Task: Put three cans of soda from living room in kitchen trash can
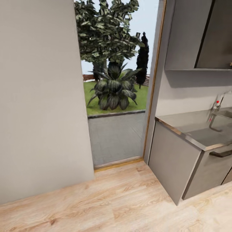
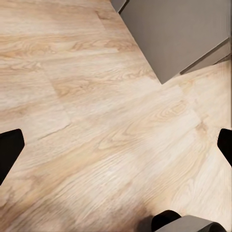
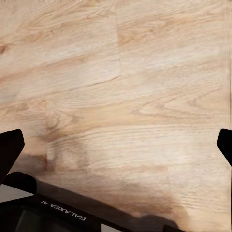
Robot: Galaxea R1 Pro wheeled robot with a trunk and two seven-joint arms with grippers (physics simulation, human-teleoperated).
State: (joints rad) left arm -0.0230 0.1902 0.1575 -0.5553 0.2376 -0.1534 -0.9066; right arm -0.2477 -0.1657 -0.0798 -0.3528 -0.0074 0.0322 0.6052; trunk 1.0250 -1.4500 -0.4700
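Note:
The cans of soda and the tash can are out of view. My left gripper (image 2: 117,147) hangs over light wood plank floor, its dark fingertips (image 2: 9,150) far apart at the picture's edges, open with nothing between them. My right gripper (image 3: 117,147) is likewise open over bare planks, holding nothing.
A grey wall (image 1: 38,96) stands at the left. Beside it, an open doorway (image 1: 116,138) shows paving and a garden plant (image 1: 114,88). At the right is a grey kitchen counter (image 1: 180,154) with a tap (image 1: 219,104), wall cabinets (image 1: 193,32) above. Its corner (image 2: 179,34) juts near my left arm. Wood floor (image 1: 112,199) lies ahead.

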